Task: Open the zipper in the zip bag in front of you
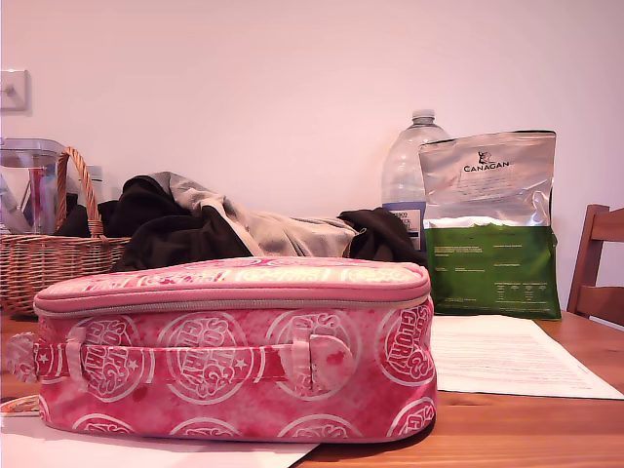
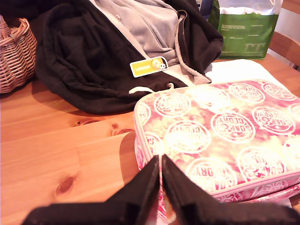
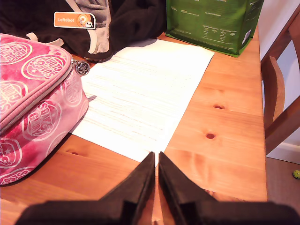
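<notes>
The zip bag [image 1: 234, 351] is a pink fabric case with white round logos, lying flat on the wooden table. Its zipper [image 1: 234, 305] runs as a thin grey line just under the top panel, above the pink strap handle [image 1: 185, 359]. My first gripper [image 2: 161, 158] is shut, its tips over one corner of the zip bag [image 2: 220, 131]. My second gripper [image 3: 156, 154] is shut above the table, apart from the zip bag [image 3: 33, 103]. A round silver zipper pull [image 3: 81, 68] hangs at the bag's corner. Neither gripper shows in the exterior view.
Behind the bag lie dark and grey clothes [image 1: 224, 229], with a wicker basket [image 1: 39, 258] at the exterior view's left. A water bottle [image 1: 409, 166] and a silver-green foil pouch [image 1: 492, 229] stand at the back right. White paper [image 3: 140, 93] and a wooden chair [image 1: 600, 263] are beside the bag.
</notes>
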You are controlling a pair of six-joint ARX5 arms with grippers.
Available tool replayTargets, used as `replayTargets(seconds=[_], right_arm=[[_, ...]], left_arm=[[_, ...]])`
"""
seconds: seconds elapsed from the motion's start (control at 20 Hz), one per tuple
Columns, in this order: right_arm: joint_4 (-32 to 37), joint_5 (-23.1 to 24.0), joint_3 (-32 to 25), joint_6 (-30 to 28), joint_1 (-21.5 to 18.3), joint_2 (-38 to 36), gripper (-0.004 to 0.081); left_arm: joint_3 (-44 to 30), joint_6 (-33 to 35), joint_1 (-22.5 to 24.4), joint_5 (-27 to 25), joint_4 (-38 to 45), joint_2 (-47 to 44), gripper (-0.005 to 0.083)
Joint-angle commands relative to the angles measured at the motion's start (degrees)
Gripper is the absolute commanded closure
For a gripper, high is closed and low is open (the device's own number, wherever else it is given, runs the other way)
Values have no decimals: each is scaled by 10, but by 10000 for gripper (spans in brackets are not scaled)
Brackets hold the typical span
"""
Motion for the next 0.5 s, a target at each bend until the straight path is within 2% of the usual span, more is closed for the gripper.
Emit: replayTargets(seconds=[0.0,0.45], right_arm=[[-26,0,-9,0,2,5,783],[-27,0,-9,0,2,5,783]], left_arm=[[-10,-2,0,1,-97,2,792],[-10,-2,0,1,-85,2,792]])
